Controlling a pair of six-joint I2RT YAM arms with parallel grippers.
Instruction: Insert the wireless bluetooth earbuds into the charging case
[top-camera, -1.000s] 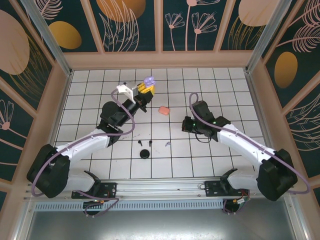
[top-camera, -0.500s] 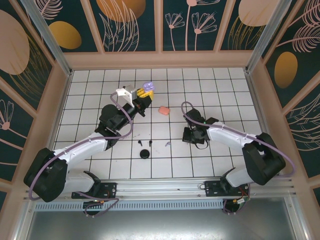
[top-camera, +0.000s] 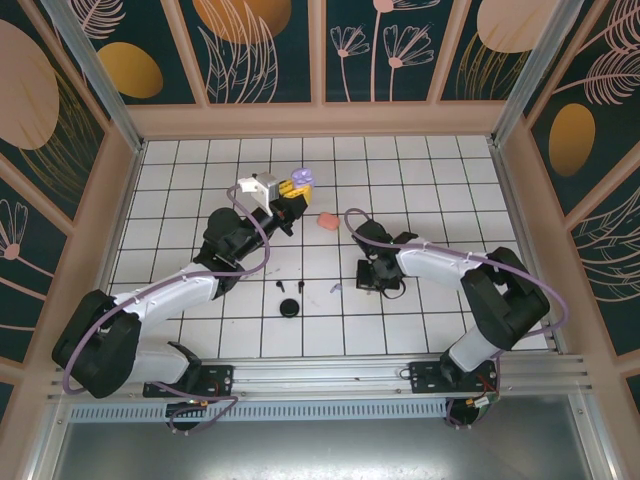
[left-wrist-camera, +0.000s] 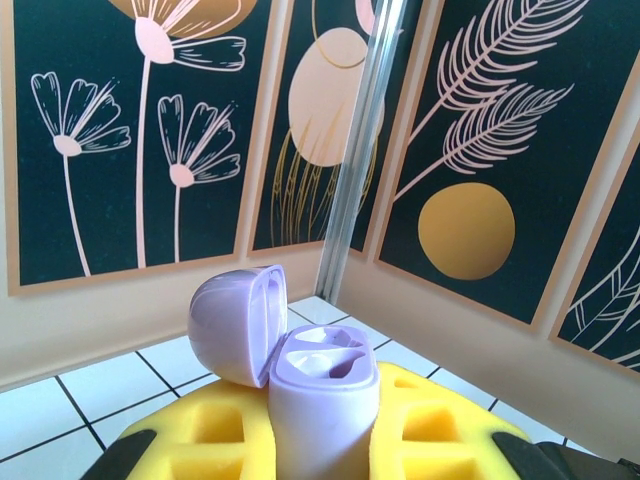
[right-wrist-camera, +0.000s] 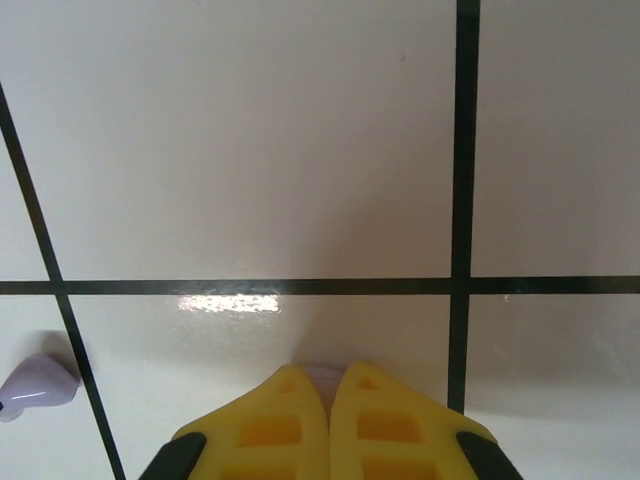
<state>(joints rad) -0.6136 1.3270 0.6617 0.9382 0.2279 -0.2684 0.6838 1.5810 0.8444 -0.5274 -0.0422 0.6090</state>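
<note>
The left fingers (left-wrist-camera: 440, 430) clamp the open lilac charging case (left-wrist-camera: 322, 400). The right fingers (right-wrist-camera: 270, 430) press together, with a mostly hidden lilac sliver (right-wrist-camera: 323, 373) at their tips.

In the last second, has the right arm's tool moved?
Yes. The right tool slid toward the arms' bases and slightly left, nearing the lilac earbud on the tiles.

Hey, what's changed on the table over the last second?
The right arm folded in, carrying the right gripper left and toward the robot, nearer the loose lilac earbud. The left gripper drifted slightly nearer too, jaws shut on the open lilac case. The black earbuds, black case and pink case stayed put.
</note>
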